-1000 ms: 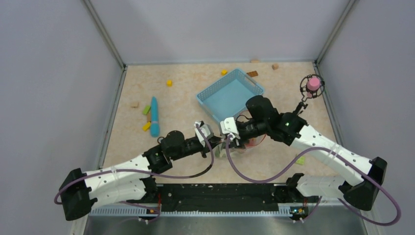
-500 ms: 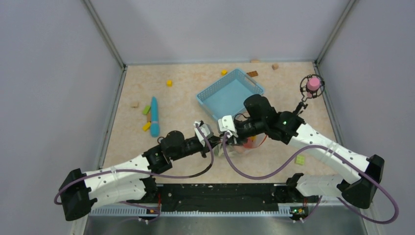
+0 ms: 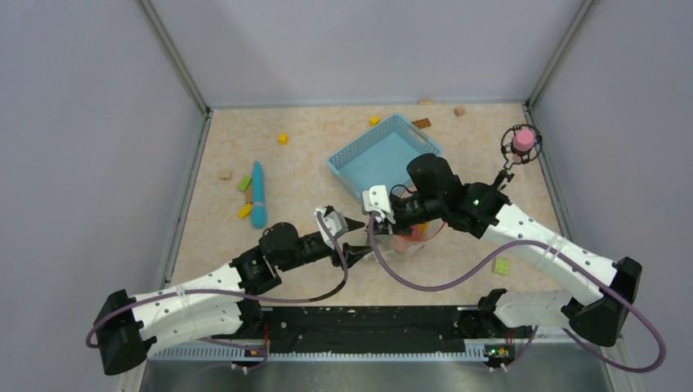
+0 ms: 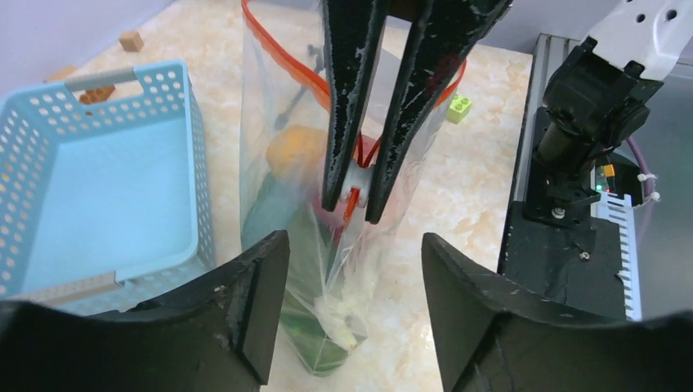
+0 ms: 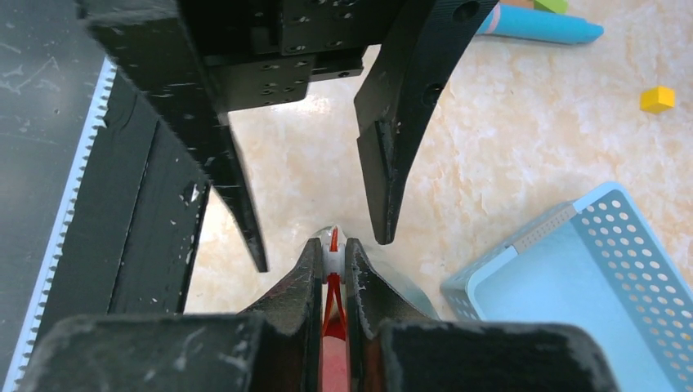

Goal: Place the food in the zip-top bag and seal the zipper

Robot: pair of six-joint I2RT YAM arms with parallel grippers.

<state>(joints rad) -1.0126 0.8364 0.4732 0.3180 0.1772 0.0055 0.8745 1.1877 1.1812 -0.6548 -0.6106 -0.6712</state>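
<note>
The clear zip-top bag (image 4: pixel 282 122) stands upright beside the basket, with food inside: an orange (image 4: pixel 296 149) and green pieces (image 4: pixel 315 347). Its orange-red zipper (image 4: pixel 266 45) runs along the mouth to a small white end piece (image 4: pixel 357 181). My right gripper (image 5: pixel 331 247) is shut on that white piece (image 5: pixel 333 253), coming down from above the bag (image 3: pixel 406 242). My left gripper (image 4: pixel 351 327) is open just left of the bag, touching nothing. In the top view the left gripper (image 3: pixel 359 238) and the right gripper (image 3: pixel 382 222) sit close together.
The light-blue mesh basket (image 3: pixel 347 167) lies just behind the bag. A long blue stick (image 3: pixel 259 194) and small blocks (image 3: pixel 244 211) lie to the left. A green block (image 3: pixel 501 266) lies at the right, and a pink object in a black holder (image 3: pixel 522 140) at the far right.
My left gripper has opened, let go of the bag and drawn back to the left. My right gripper has shut on the zipper's white end piece.
</note>
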